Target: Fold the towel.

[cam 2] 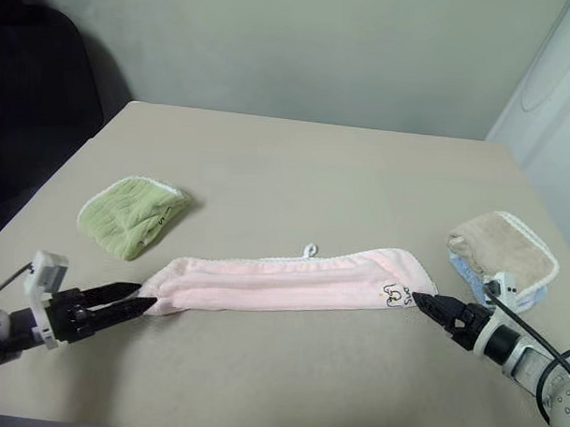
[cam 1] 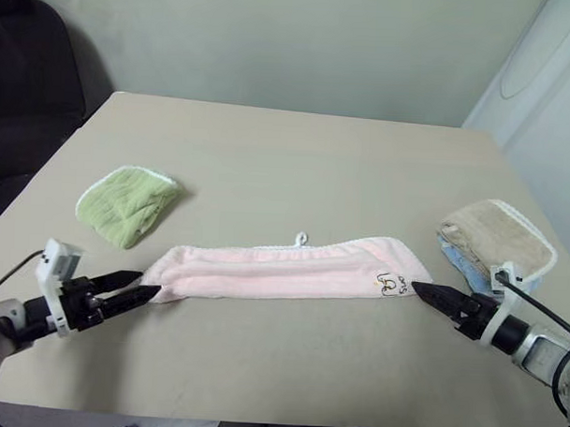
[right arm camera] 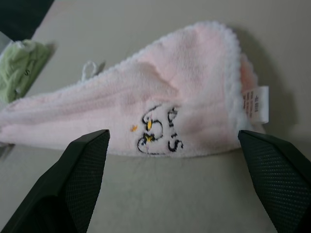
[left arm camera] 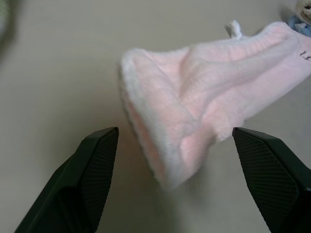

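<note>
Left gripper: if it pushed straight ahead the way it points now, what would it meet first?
Most likely the near end of the pink towel: the left gripper is open, with that folded end right between and ahead of its fingers.

Left gripper (cam 1: 144, 285): two black tapered fingers (left arm camera: 95, 160) wearing fine cross-hatched pads, running back into a black wrist block that is carrying a small white box and a thin dark cable. Right gripper (cam 1: 423, 290): matching black fingers (right arm camera: 272, 165) (same textured faces), trailing into a silver-grey wrist with a white clip and black cable.
</note>
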Robot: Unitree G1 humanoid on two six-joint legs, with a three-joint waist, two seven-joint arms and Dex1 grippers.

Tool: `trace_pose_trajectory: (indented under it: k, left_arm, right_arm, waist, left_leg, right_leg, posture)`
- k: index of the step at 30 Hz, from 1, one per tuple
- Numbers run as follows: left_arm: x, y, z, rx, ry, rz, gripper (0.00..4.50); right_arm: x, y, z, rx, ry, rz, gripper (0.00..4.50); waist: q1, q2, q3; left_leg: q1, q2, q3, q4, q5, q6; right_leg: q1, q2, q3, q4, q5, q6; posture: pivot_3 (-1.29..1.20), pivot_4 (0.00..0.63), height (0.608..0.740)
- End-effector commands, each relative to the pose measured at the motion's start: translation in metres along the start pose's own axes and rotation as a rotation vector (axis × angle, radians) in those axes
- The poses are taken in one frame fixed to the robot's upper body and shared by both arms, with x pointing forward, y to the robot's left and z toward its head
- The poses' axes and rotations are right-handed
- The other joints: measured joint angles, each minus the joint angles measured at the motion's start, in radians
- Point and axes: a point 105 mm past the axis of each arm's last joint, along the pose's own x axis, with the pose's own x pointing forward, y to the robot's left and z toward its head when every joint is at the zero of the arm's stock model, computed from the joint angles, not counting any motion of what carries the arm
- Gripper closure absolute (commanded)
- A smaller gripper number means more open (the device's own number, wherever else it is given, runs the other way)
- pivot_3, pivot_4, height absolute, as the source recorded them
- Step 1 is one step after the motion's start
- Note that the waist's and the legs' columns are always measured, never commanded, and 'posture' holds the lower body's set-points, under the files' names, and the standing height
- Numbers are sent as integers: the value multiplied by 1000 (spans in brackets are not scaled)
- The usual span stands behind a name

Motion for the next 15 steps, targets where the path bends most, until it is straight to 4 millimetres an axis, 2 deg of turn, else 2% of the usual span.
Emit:
trace_pose_trajectory:
  k: [1,4,6,15]
  left_arm:
    - [-14,11,20,69,-62,62,422]
    - [-19,17,37,51,-163,87,422]
    - [-16,11,50,40,-232,57,422]
    - [15,-24,57,69,-264,-79,422]
  right_arm:
    - [-12,-2,16,52,-87,-9,0]
    - [-17,-6,13,118,-95,-20,0]
    - [-16,-7,7,159,-83,-25,0]
    - [-12,-13,-15,323,-69,-56,0]
  waist:
    - [1,0,0]
    - [3,-1,-1]
    - [5,-4,-3]
    - [3,-4,-6]
  left_leg:
    - [0,0,0,0,0,0]
    - [0,0,0,0,0,0]
    - [-2,0,-1,0,0,0]
    - [-1,0,0,0,0,0]
  right_leg:
    - [0,0,0,0,0,0]
    - [-1,0,0,0,0,0]
    - [-1,0,0,0,0,0]
    - [-1,0,0,1,0,0]
  posture:
    - [0,150,740]
    - [0,150,740]
    - [0,150,740]
    - [0,150,740]
